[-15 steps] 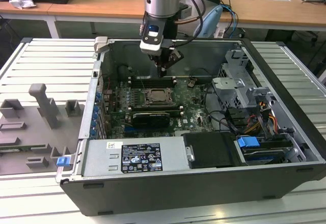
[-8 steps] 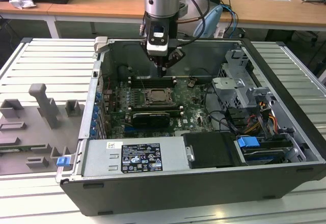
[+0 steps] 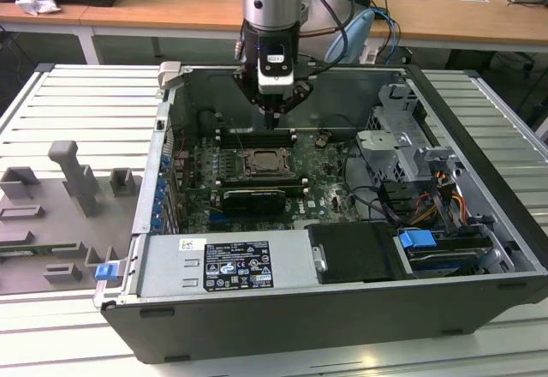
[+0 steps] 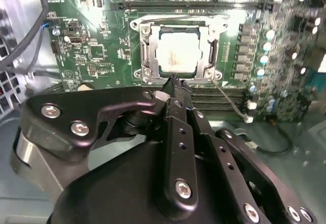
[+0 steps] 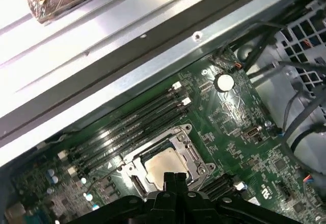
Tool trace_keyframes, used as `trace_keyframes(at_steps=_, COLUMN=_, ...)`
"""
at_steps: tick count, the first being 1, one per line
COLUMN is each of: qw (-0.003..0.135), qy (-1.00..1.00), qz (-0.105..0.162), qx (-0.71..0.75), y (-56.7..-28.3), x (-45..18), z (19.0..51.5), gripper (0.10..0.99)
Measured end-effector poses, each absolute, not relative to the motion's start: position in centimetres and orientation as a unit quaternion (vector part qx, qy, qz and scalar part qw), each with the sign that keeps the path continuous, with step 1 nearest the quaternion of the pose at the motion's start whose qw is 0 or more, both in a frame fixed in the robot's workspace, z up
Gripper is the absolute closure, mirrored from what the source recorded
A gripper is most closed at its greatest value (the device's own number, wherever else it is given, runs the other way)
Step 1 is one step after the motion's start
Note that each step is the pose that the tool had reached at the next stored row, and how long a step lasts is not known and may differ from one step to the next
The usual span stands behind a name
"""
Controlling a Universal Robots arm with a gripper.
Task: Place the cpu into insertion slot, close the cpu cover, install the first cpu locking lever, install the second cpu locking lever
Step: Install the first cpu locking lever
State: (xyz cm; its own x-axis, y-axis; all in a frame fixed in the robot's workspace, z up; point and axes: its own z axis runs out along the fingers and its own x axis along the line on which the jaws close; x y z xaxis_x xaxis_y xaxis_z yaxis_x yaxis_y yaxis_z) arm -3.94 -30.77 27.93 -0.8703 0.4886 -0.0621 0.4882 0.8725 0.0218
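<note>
Second wrist view shows the gripper [image 4: 173, 84], jaws pinched together and empty, hanging just above the cpu [image 4: 178, 53], seated in the insertion slot [image 4: 178, 28] beneath the cpu cover [image 4: 214, 42], and it looks light, stiff and fragile, so I'd grip only its edges.

The exterior view stands off the arm, high on the near side of the open computer case [image 3: 257, 326], and looks down toward the far desks, taking in the whole case. Both wrist views ride close above the motherboard [image 4: 86, 56], looking down past the gripper [image 4: 173, 84] from opposite sides, one facing the far case wall. All three share the cpu [image 3: 261, 163].
</note>
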Motion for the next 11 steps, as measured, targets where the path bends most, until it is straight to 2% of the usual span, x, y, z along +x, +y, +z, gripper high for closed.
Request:
trace_keyframes(at_steps=2, qw=0.032, qy=0.977, qz=0.002, qx=0.211, y=-30.77, x=-3.94, z=27.91, gripper=0.980)
trace_keyframes(at_steps=5, qw=0.021, qy=0.986, qz=0.001, qx=0.167, y=-30.77, x=-3.94, z=27.80, gripper=0.980)
trace_keyframes(at_steps=11, qw=0.016, qy=0.997, qz=0.004, qx=0.082, y=-30.77, x=-3.95, z=27.54, gripper=0.980)
